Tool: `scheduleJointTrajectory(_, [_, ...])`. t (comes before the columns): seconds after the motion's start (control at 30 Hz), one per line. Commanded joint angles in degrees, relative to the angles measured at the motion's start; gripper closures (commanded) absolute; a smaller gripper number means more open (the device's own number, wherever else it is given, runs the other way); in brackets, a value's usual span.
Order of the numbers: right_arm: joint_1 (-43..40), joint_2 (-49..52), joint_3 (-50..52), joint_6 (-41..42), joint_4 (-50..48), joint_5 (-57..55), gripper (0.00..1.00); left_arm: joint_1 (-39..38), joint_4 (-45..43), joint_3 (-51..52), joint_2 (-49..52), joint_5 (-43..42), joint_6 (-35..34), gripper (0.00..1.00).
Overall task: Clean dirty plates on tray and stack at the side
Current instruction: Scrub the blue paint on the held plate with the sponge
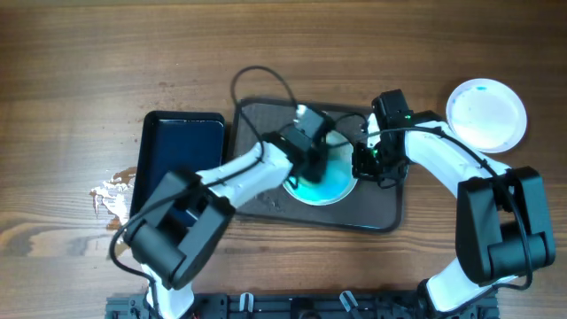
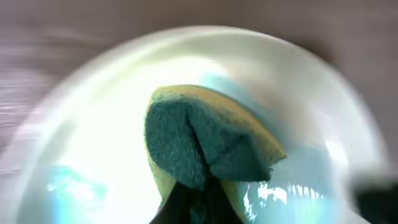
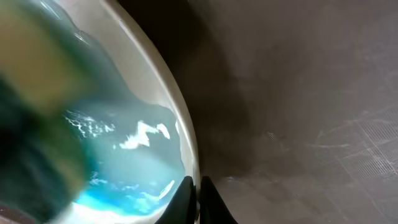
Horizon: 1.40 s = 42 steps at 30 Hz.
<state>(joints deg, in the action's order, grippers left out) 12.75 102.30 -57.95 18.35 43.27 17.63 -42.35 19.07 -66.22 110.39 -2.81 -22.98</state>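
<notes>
Sponge (image 2: 208,146), green scouring face over a yellow body, is seen closest in the left wrist view. It is folded and pinched between the narrowly set fingers of the left gripper (image 2: 189,202). It is pressed against the inner face of the plate (image 2: 93,124).

Plate: white, shallow rim, wet with a blue-teal film that is pooled over much of the centre (image 3: 124,143). It is located near the middle of the tray (image 1: 381,213), slightly toward 3 o'clock.

Rim of the plate at 3 o'clock is clamped by the right gripper (image 3: 199,198). One finger is set on each side of the edge and the jaws are nearly closed.

Tray: dark grey-brown with rounded corners, placed at table centre. Its bare textured floor is visible past the plate rim in the right wrist view.

Second plate (image 1: 485,113): white, set on the bare table (image 1: 71,71) at 2 o'clock from the tray and well apart from it. A small teal fleck is noted at its 12 o'clock rim. Whether more than one plate is stacked there cannot be told.

Black tray (image 1: 177,142): glossy, placed just beside the tray at 9 o'clock and partly covered by the left arm.

White scuffs (image 1: 111,195) are noted on the wood at 9 o'clock from the black tray.
</notes>
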Motion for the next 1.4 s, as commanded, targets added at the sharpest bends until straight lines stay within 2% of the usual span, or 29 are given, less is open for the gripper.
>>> scheduleJointTrajectory(0.0, [0.2, 1.0, 0.5, -0.1, 0.1, -2.7, 0.96, -5.7, -1.4, -0.6, 2.4, -14.4, 5.3, 0.96])
scheduleJointTrajectory(0.1, [0.2, 1.0, 0.5, -0.2, 0.1, -2.7, 0.96, -7.1, -2.4, -0.7, 2.4, -17.4, 6.1, 0.96])
scheduleJointTrajectory(0.2, [0.2, 1.0, 0.5, -0.2, 0.5, -2.7, 0.96, -5.0, -1.2, -0.7, 2.4, -7.6, 1.6, 0.96])
scheduleJointTrajectory(0.3, [0.2, 1.0, 0.5, -0.2, 0.5, -2.7, 0.96, 1.3, 1.7, -0.7, 2.4, -1.3, -1.7, 0.96])
scheduleJointTrajectory(0.37, [0.2, 1.0, 0.5, -0.2, 0.5, -2.7, 0.96, 6.9, 5.4, -0.7, 2.4, 6.0, -4.7, 0.96])
scheduleJointTrajectory(0.5, [0.2, 1.0, 0.5, -0.2, 0.3, -2.7, 0.96, 14.1, 11.6, -0.7, 2.4, 7.4, -4.7, 0.96])
scheduleJointTrajectory(0.67, [0.2, 1.0, 0.5, -0.3, 0.3, -2.7, 0.96, 10.8, 13.7, -0.7, 0.4, 7.4, -4.3, 0.96])
scheduleJointTrajectory(0.8, [0.2, 1.0, 0.5, -0.3, 0.3, -2.7, 0.96, 6.6, 15.1, -0.7, -8.8, 7.4, -4.5, 0.96])
scheduleJointTrajectory(0.93, [0.2, 1.0, 0.5, -0.4, 0.3, -2.7, 0.96, 8.5, 19.4, -0.7, -16.0, 7.4, -6.1, 0.96])
scheduleJointTrajectory(1.03, [0.2, 1.0, 0.5, -0.4, 0.3, -2.7, 0.96, 13.7, 21.7, -0.7, -20.9, 8.8, -7.8, 0.96])
scheduleJointTrajectory(1.13, [0.2, 1.0, 0.5, -0.4, 0.2, -2.7, 0.96, 25.2, 26.8, -0.6, -22.4, 8.9, -8.0, 0.96])
scheduleJointTrajectory(1.27, [0.2, 1.0, 0.5, -0.5, 0.2, -2.7, 0.96, 43.5, 29.7, -0.2, -20.0, 8.4, -4.6, 0.96])
scheduleJointTrajectory(1.37, [0.2, 1.0, 0.5, -0.6, 0.3, -2.5, 0.96, 48.8, 29.2, 0.8, -14.5, 8.0, -4.4, 0.96])
